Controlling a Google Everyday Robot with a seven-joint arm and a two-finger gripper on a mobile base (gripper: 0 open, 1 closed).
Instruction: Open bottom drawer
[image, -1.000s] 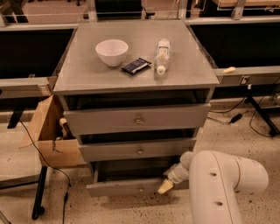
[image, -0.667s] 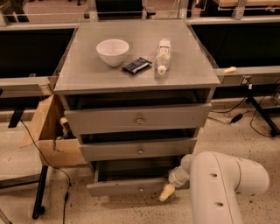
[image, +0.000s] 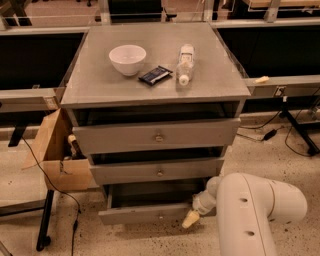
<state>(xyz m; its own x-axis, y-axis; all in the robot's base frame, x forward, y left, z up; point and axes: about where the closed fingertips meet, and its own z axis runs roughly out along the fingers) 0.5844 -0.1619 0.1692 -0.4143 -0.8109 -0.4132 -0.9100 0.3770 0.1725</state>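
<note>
My gripper sits low at the right end of the bottom drawer, its pale tip at the front panel's right corner, close enough that I cannot say whether it touches. I also cannot tell whether it is open or closed, and I see nothing held in it. The bottom drawer is the lowest of three in the grey bench and is pulled out farthest, showing a strip of plain grey inside behind its front. My own white arm fills the lower right and hides the bench's bottom right corner and the floor there. Above are the middle drawer and the top drawer, each with a dark gap over its front. That makes three drawers with one small round knob apiece. Three things lie on the bench top: one white bowl, one dark flat packet just right of it, and one clear bottle on its side beside the packet. One open cardboard box stands against the bench's left side, with a thin cable trailing across it down to the floor.
</note>
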